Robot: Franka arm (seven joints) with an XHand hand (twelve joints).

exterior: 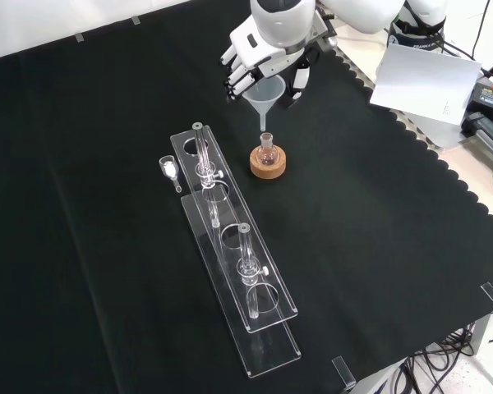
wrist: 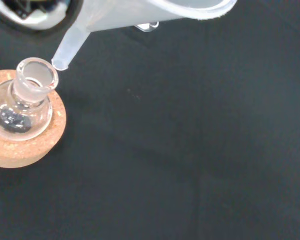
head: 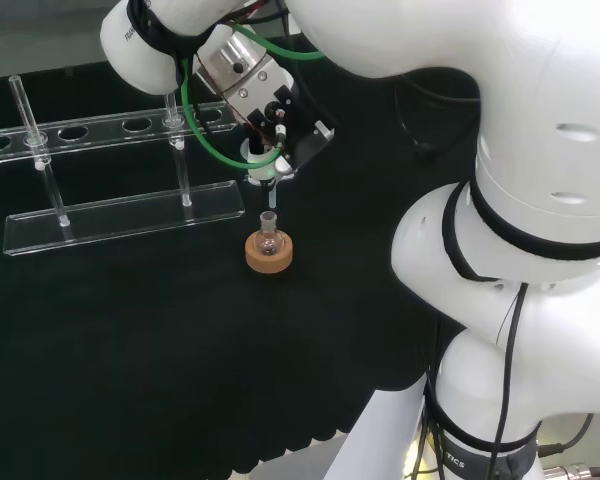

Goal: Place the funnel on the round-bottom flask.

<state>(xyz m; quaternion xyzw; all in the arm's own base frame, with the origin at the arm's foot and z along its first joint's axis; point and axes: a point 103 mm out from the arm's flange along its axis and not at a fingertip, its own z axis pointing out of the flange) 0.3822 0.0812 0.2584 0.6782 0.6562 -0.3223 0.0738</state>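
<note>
1. From my station I see the round-bottom flask (exterior: 267,151) upright in its cork ring (exterior: 267,162) on the black cloth (exterior: 378,246). In the wrist view something dark lies at the bottom of the flask's bulb; I cannot tell what it is.
2. The funnel (exterior: 263,97) is in the hand (exterior: 263,49), whose fingers curl round its cone. The funnel looks empty, and its stem hangs above the flask's mouth, not yet in it.
3. The wrist view brings the stem tip just beside the rim of the flask's neck, apart from it. The front view shows the clear gap between tip and neck from the side.
4. In the head view the hand is mostly hidden behind the wrist and a green cable (head: 205,140); only the stem and part of the funnel's cone show over the flask there.
5. A clear rack (exterior: 234,254) lies to the left of the flask in the front view, running toward the near edge, with a few glass tubes standing in its holes.
6. A small clear scoop-like piece (exterior: 169,169) lies on the cloth just left of the rack's far end.
7. Nothing stands between the stem and the flask's mouth.
</note>
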